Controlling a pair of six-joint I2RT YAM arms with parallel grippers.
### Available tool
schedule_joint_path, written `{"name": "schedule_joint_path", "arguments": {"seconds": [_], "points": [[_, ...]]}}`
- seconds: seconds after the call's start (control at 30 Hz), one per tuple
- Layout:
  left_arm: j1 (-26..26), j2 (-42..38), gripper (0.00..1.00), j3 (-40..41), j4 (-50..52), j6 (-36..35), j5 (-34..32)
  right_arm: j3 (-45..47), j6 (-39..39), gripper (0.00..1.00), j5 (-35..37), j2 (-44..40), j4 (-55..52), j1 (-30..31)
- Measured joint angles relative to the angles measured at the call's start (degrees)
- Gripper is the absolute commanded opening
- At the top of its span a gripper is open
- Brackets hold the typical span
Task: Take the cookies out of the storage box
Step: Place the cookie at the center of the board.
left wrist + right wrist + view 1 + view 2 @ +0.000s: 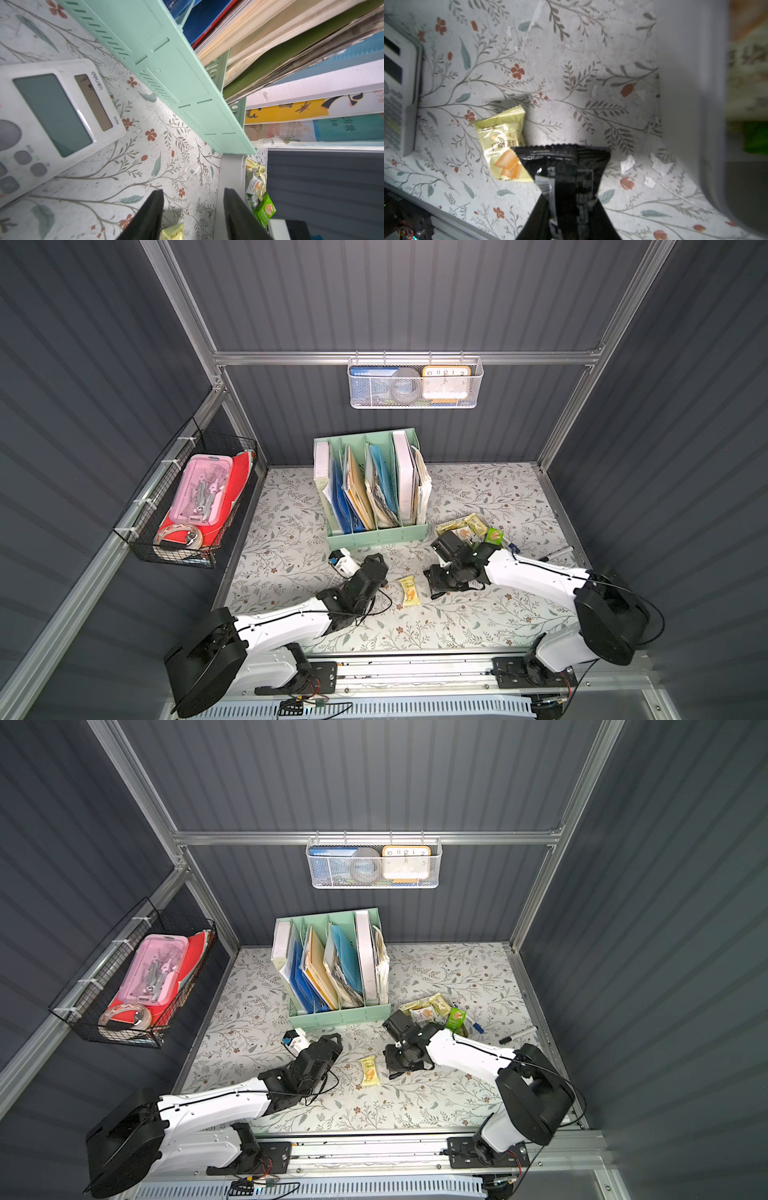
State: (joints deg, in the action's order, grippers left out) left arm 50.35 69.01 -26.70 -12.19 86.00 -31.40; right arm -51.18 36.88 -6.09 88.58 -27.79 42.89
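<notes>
White arm links point(286, 620), black joints point(609, 614), thin black cables point(385, 602); black claw fingers point(150, 214).

Table point(478, 614): file organiser point(374, 536) at back centre, vs rear wall. Storage box point(230, 172) just R of organiser's front R corner; cookies point(465, 524) piled in it. Calculator point(52, 116) in front of organiser, L side, under L arm. Loose packet point(409, 591) on table mid-front, btwn L gripper point(193, 192) and R gripper point(571, 205). Held packet point(564, 166) in R gripper's jaws, above table, just R of loose packet. Pens point(557, 553) on table R of box. Mesh basket point(415, 404) on rear rail above organiser; wire basket point(166, 553) on L wall.
</notes>
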Motion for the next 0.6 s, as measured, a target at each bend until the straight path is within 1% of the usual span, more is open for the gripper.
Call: {"name": "schedule_joint_path", "arguments": {"seconds": [0.07, 0.13, 0.4, 0.47, 0.53, 0.6], "points": [[0.00, -0.28, 0.52, 0.00, 0.52, 0.00, 0.11, 0.00, 0.79, 0.24, -0.20, 1.81, 1.44, 0.20], [0.00, -0.46, 0.52, 0.00, 0.90, -0.02, 0.13, 0.00, 1.53, 0.28, -0.37, 3.13, 2.73, 0.39], [0.00, 0.48, 0.52, -1.31, 1.77, -1.44, 1.49, 0.00, 2.19, 0.55, 0.04, 2.82, 3.96, 0.57], [0.00, 1.60, 0.52, -2.95, 2.19, -2.69, 1.84, 0.00, 1.77, 0.58, 1.27, 0.57, 2.69, 0.55], [0.07, 2.75, 0.52, -4.98, 2.56, -3.87, 2.25, -0.04, 1.31, 0.58, 3.61, -3.82, 0.74, 0.46], [0.72, 4.33, 0.51, -7.54, 2.58, -5.35, 2.51, -0.04, 0.42, 0.57, 7.15, -10.51, -0.96, -0.07]]}}
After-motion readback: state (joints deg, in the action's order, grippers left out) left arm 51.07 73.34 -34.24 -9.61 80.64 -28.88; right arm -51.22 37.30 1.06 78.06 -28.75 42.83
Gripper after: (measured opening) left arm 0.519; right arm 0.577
